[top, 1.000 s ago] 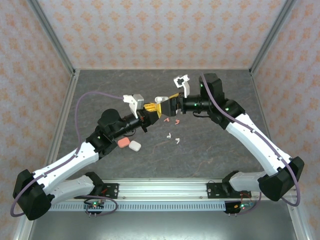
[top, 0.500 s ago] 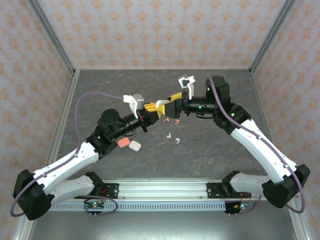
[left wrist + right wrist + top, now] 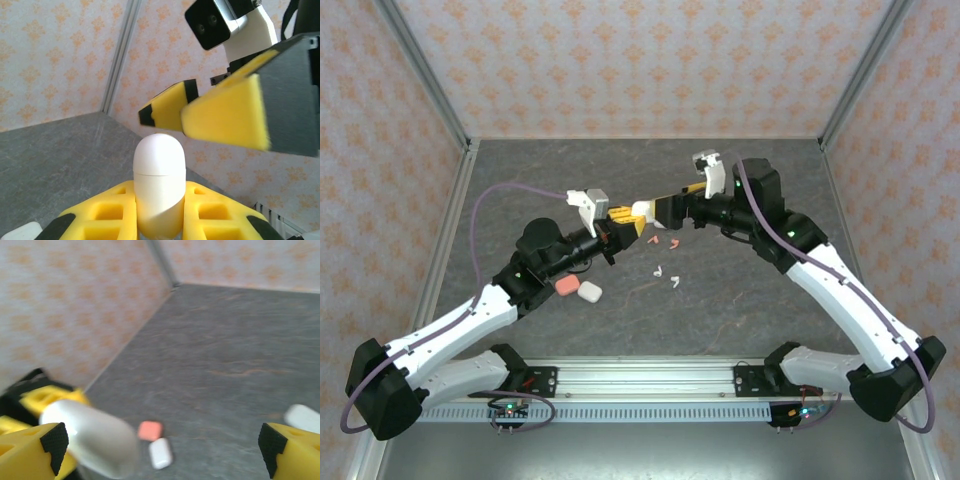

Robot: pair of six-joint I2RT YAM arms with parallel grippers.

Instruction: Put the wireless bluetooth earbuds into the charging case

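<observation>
Hazard: left end effector (image 3: 160, 212), clamped shut on a closed white charging case (image 3: 159, 172) held aloft mid-scene, faces the right end effector (image 3: 658, 207), empty and spread wide; a skewed pinch on the lid may twist the case loose onto the earbuds (image 3: 660, 270) lying on the bench (image 3: 750, 300) below.

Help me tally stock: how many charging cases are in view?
3. The held white case is clamped in the left pincer, off the table. The pink case and loose white case lie side by side on it, beside the left arm. More may hide under the arms.
</observation>
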